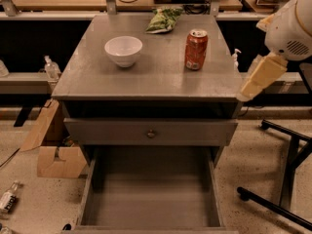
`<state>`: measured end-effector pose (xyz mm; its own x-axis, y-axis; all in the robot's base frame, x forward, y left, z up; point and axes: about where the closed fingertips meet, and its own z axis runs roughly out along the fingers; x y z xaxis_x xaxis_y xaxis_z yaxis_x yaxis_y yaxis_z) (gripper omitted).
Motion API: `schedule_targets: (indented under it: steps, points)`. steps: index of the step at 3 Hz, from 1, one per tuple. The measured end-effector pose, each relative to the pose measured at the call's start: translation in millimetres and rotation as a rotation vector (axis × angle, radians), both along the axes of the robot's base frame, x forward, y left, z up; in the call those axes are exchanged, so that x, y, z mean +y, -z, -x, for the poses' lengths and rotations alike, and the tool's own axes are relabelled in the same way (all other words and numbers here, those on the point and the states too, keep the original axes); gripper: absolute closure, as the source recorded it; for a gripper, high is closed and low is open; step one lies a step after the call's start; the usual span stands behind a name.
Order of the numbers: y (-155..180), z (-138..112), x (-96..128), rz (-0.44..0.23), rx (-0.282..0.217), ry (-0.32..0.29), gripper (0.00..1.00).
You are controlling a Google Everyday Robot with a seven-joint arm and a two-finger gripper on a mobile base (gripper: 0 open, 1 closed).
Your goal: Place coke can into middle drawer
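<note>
The coke can [196, 49] stands upright on the right side of the grey cabinet top [146, 77]. Below it, the middle drawer [151, 199] is pulled out toward me, a deep grey tray with a bare floor. Part of my white and cream arm [273, 52] hangs at the right edge, beside the cabinet's right corner and apart from the can. My gripper itself is in view, at the end of that arm.
A white bowl [123, 50] sits left of the can and a green snack bag [163, 20] lies at the back. A grey drawer front with a round knob [151, 133] sits above the open drawer. A cardboard box [56, 155] is on the left floor and black chair legs [285, 179] on the right.
</note>
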<state>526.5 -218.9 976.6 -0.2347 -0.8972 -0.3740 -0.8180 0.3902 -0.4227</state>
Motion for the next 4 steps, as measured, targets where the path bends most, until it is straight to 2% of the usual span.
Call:
schedule_targets:
  steps: [1, 2, 3, 4]
  points:
    - [11.0, -49.0, 9.0, -0.172, -0.099, 0.034, 0.00]
    - [24.4, -82.4, 26.9, -0.407, -0.176, 0.031, 0.00]
    - [21.4, -114.1, 38.2, -0.658, -0.275, 0.047, 0.00]
    - [12.4, -127.9, 43.1, -0.826, -0.365, 0.070, 0.00]
